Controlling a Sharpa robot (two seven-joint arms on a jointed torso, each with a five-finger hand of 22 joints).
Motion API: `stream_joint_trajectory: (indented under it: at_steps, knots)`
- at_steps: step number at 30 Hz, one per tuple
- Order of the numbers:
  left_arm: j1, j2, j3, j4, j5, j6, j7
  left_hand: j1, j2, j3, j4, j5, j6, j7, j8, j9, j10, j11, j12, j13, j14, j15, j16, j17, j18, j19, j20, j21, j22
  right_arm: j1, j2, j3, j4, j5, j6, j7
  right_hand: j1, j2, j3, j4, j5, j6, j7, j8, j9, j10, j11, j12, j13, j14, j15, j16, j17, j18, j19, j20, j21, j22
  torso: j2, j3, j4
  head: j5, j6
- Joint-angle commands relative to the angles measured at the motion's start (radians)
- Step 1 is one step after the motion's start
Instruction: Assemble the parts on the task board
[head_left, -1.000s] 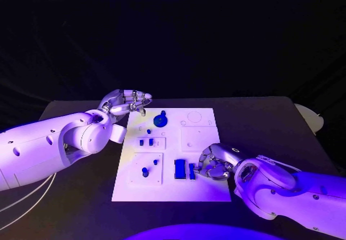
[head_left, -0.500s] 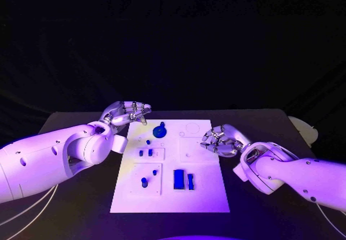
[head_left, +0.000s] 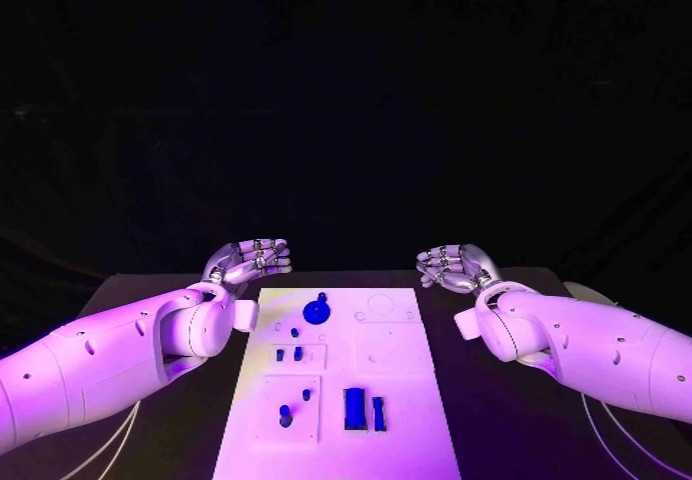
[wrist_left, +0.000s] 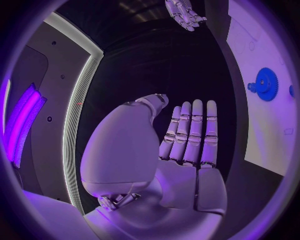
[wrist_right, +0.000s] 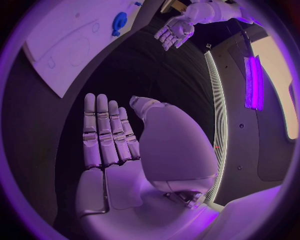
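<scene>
While both silver hands, left hand (head_left: 248, 260) and right hand (head_left: 456, 267), hover with straight fingers holding nothing, the white flat task board (head_left: 397, 345) with small blue parts (head_left: 355, 408) lies below the fingertips on the black worktop (head_left: 505, 400), so each reach should descend slowly.

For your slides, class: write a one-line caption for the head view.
Both hands, left and right, held open beyond the board, blue parts untouched.

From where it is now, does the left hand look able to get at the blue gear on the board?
Probably yes. The left hand is empty beyond the task board, and nothing lies between it and the blue gear.
</scene>
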Motion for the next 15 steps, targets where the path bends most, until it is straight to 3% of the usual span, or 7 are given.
stream_joint_trajectory:
  at_steps: [1,3,4,11,12,13,15]
  knots:
    - [-0.003,0.018,0.002,-0.027,0.079,-0.012,0.069,0.013,0.007,-0.024,0.007,0.000,-0.001,-0.001,-0.012,-0.023,0.017,0.010,-0.098,-0.006,0.001,0.008,-0.123,-0.027,-0.010,0.043,0.005,-0.117,-0.108,0.000,0.027,0.001,-0.054,0.157,0.109,0.117,-0.010,0.012,0.001,-0.022,-0.006,0.005,0.006,-0.023,-0.021,0.022,0.010,-0.053,-0.092,-0.004,0.013,-0.071,-0.051,0.013,0.003,0.025,-0.066,-0.095,-0.006,0.0056,-0.0022,0.004,0.021]
    - [-0.004,0.027,0.002,-0.040,0.083,-0.013,0.074,0.020,0.012,-0.035,0.007,0.000,0.007,0.003,-0.015,-0.035,0.023,0.012,-0.133,-0.006,0.006,0.009,-0.167,-0.033,-0.016,0.061,0.005,-0.156,-0.147,0.000,0.044,0.002,-0.082,0.167,0.124,0.124,-0.022,0.015,-0.006,-0.032,-0.008,0.011,0.007,-0.034,-0.032,0.033,0.011,-0.079,-0.139,0.006,0.018,-0.101,-0.077,0.014,0.015,0.031,-0.095,-0.148,-0.005,0.0076,-0.0018,0.006,0.029]
    - [-0.003,0.017,0.001,-0.027,0.026,-0.005,0.017,-0.425,0.243,-0.476,-0.250,-0.317,-0.807,-0.166,-0.262,-0.336,-0.954,-0.171,-0.272,-0.069,-0.818,-0.149,-0.525,-0.164,-0.169,-0.728,-0.286,-0.310,-0.417,0.000,0.029,0.001,-0.054,0.063,0.032,0.039,-0.430,0.179,-0.501,-0.235,-0.164,-0.811,-0.204,-0.256,-0.446,-0.971,-0.152,-0.161,-0.426,-0.941,-0.107,-0.412,-0.423,-0.170,-0.930,-0.198,-0.161,-0.813,-0.003,0.0027,-0.0012,0.003,0.014]
    - [-0.016,0.008,0.007,0.023,0.012,-0.068,0.027,-0.652,0.243,-0.476,-0.250,-0.317,-0.807,-0.166,-0.262,-0.336,-0.954,-0.171,-0.272,-0.069,-0.818,-0.149,-0.525,-0.164,-0.169,-0.728,-0.286,-0.310,-0.417,-0.015,0.013,0.018,0.009,0.099,-0.009,0.059,-0.649,0.179,-0.501,-0.235,-0.164,-0.811,-0.204,-0.256,-0.446,-0.971,-0.152,-0.161,-0.426,-0.941,-0.107,-0.412,-0.423,-0.170,-0.930,-0.198,-0.161,-0.813,-0.035,0.0103,0.0221,0.008,0.013]
    - [-0.022,0.005,0.009,0.043,0.006,-0.094,0.031,-0.703,0.243,-0.476,-0.250,-0.317,-0.807,-0.166,-0.262,-0.336,-0.954,-0.171,-0.272,-0.069,-0.818,-0.149,-0.525,-0.164,-0.169,-0.728,-0.286,-0.310,-0.417,-0.021,0.006,0.025,0.034,0.114,-0.026,0.067,-1.393,0.179,-0.501,-0.235,-0.164,-0.811,-0.204,-0.256,-0.446,-0.971,-0.152,-0.161,-0.426,-0.941,-0.107,-0.412,-0.423,-0.170,-0.930,-0.198,-0.161,-0.813,-0.044,0.0126,0.0293,0.009,0.012]
    - [-0.026,0.002,0.011,0.058,0.001,-0.113,0.035,-0.723,0.243,-0.476,-0.250,-0.317,-0.807,-0.166,-0.262,-0.336,-0.954,-0.171,-0.272,-0.069,-0.818,-0.149,-0.525,-0.164,-0.169,-0.728,-0.286,-0.310,-0.417,-0.026,0.001,0.030,0.054,0.126,-0.039,0.074,-1.393,0.179,-0.501,-0.235,-0.164,-0.811,-0.204,-0.256,-0.446,-0.971,-0.152,-0.161,-0.426,-0.941,-0.107,-0.412,-0.423,-0.170,-0.930,-0.198,-0.161,-0.813,-0.050,0.0138,0.0332,0.010,0.012]
    - [-0.036,-0.004,0.015,0.094,-0.009,-0.158,0.042,-1.439,0.243,-0.476,-0.250,-0.317,-0.807,-0.166,-0.262,-0.336,-0.954,-0.171,-0.272,-0.069,-0.818,-0.149,-0.525,-0.164,-0.169,-0.728,-0.286,-0.310,-0.417,-0.037,-0.011,0.042,0.099,0.152,-0.068,0.088,-1.393,0.179,-0.501,-0.235,-0.164,-0.811,-0.204,-0.256,-0.446,-0.971,-0.152,-0.161,-0.426,-0.941,-0.107,-0.412,-0.423,-0.170,-0.930,-0.198,-0.161,-0.813,-0.057,0.0157,0.0388,0.011,0.012]
